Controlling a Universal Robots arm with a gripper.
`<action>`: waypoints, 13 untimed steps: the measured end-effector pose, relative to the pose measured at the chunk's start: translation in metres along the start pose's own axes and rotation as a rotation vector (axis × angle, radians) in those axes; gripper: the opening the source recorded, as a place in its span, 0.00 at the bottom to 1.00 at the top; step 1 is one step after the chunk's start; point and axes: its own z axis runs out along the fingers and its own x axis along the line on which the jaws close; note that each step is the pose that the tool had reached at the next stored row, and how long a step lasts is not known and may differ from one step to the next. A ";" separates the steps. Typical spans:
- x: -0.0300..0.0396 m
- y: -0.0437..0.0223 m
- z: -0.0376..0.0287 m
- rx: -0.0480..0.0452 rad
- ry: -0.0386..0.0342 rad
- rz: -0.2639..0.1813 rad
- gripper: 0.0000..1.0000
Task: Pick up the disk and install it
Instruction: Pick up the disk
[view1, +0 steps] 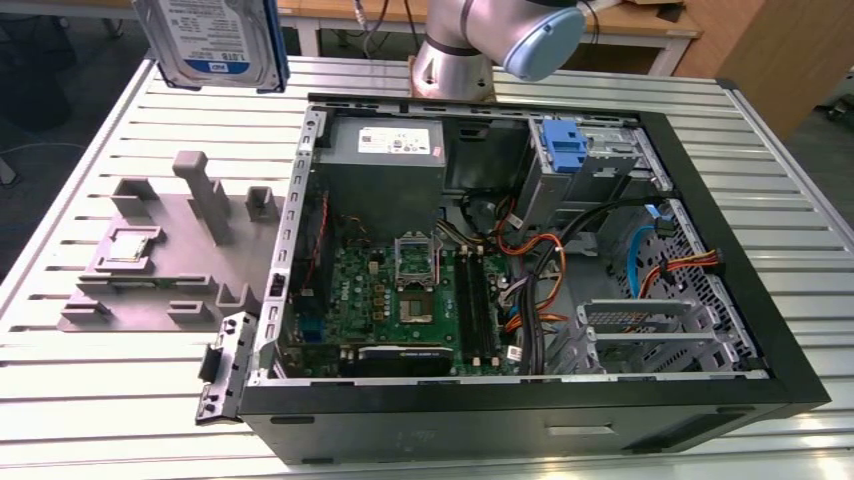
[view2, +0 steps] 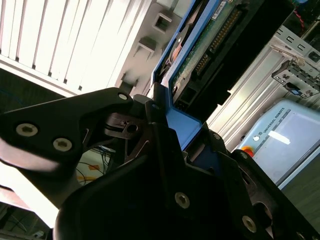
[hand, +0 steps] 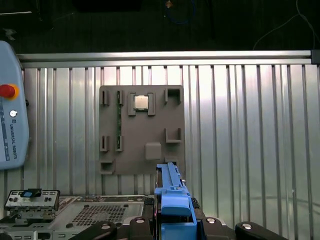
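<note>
Disk (view1: 214, 38) was recorded held clear of the slatted table (view1: 120, 400), at eleven o'clock from the open computer case (view1: 534, 420) in the exterior view. Gripper (view2: 162, 125) was seen clamped on the disk's blue carrier edge in both wrist views. Grey fixture plate (view1: 160, 260) was noted on the table at nine o'clock from the case.

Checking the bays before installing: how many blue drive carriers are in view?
2. One frames the disk, held in the gripper, at the exterior view's upper left. A second carrier sits in the computer case's drive bay. More may be hidden inside the case.
</note>
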 end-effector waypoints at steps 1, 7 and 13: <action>0.0000 -0.0012 0.0000 0.0000 0.0000 0.000 0.37; -0.0003 -0.0077 -0.0002 0.0000 0.0000 0.000 0.37; -0.0005 -0.0140 -0.0004 0.0000 0.0000 0.000 0.37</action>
